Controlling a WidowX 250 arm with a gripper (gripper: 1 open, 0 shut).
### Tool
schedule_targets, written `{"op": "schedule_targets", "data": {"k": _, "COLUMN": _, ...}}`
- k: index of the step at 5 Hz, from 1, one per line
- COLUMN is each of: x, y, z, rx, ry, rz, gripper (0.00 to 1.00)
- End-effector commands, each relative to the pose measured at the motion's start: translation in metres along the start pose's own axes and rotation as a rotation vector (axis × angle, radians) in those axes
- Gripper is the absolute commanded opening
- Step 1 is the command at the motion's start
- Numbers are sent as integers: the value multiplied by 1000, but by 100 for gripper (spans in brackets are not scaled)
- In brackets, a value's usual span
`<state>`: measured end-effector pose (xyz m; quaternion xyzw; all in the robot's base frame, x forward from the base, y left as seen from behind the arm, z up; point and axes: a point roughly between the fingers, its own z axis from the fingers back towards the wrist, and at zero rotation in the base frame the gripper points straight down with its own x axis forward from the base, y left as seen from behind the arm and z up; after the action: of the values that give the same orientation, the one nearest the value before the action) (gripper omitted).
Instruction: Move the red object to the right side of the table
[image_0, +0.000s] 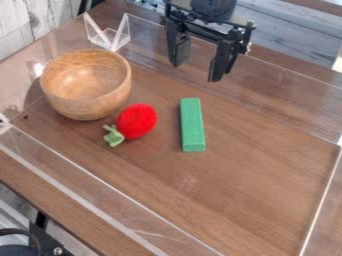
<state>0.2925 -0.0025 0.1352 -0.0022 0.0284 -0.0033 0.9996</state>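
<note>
Trouble is foreseen if the wide-open, empty end effector (202, 62) is lowered off-centre: the red toy fruit (136, 121), lying on the desk (254, 190) between wooden bowl (86, 84) and green block (193, 124), could be rolled away or the block nudged.

Fruit (136, 121) between bowl (86, 84) and block (193, 124)

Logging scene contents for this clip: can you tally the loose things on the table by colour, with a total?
Red: 1, the red object, a small toy fruit with a green stem
Green: 1, the flat green block
Light wood: 1, the wooden bowl
Total: 3 on the table
</note>
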Motion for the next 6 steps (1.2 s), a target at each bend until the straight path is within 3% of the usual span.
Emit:
{"op": "schedule_targets", "data": {"k": 1, "x": -3, "y": 0, "z": -14, "rx": -4, "ry": 19, "rz": 24, "gripper": 100}}
{"op": "schedule_targets", "data": {"k": 2, "x": -14, "y": 16, "z": -28, "rx": -8, "ry": 10, "rz": 36, "gripper": 100}}
{"op": "schedule_targets", "data": {"k": 4, "x": -29, "y": 70, "z": -21, "rx": -23, "ry": -39, "rz": 37, "gripper": 100}}
{"op": "schedule_targets", "data": {"k": 6, "x": -19, "y": 91, "z": -34, "rx": -41, "ry": -73, "rz": -7, "gripper": 100}}
